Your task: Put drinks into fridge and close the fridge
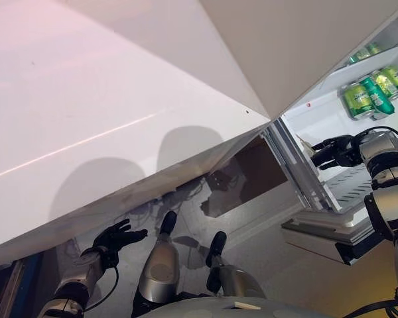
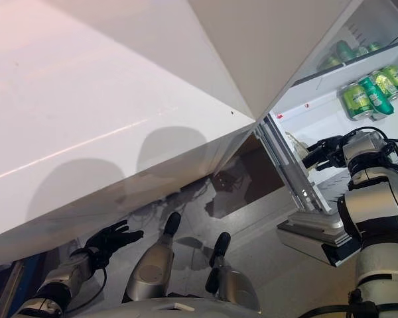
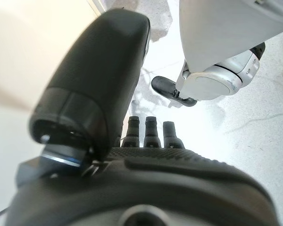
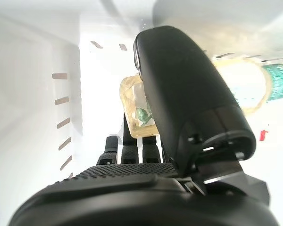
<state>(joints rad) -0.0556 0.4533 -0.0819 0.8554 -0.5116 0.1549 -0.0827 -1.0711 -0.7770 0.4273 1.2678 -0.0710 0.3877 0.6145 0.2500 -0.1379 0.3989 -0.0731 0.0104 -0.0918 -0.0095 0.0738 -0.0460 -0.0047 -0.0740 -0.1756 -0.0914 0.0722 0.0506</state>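
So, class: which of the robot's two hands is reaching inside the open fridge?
The right hand, held inside the fridge below the green cans; the left hand hangs outside.

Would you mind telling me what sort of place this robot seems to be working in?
Probably a kitchen or test room: an open white fridge holds green cans in its drawer, with a grey floor below.

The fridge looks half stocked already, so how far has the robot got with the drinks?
Green cans already lie in a drawer of the open fridge. The right hand is inside the fridge, close to a pale yellowish bottle. The left hand hangs open and empty. The fridge door is not yet closed.
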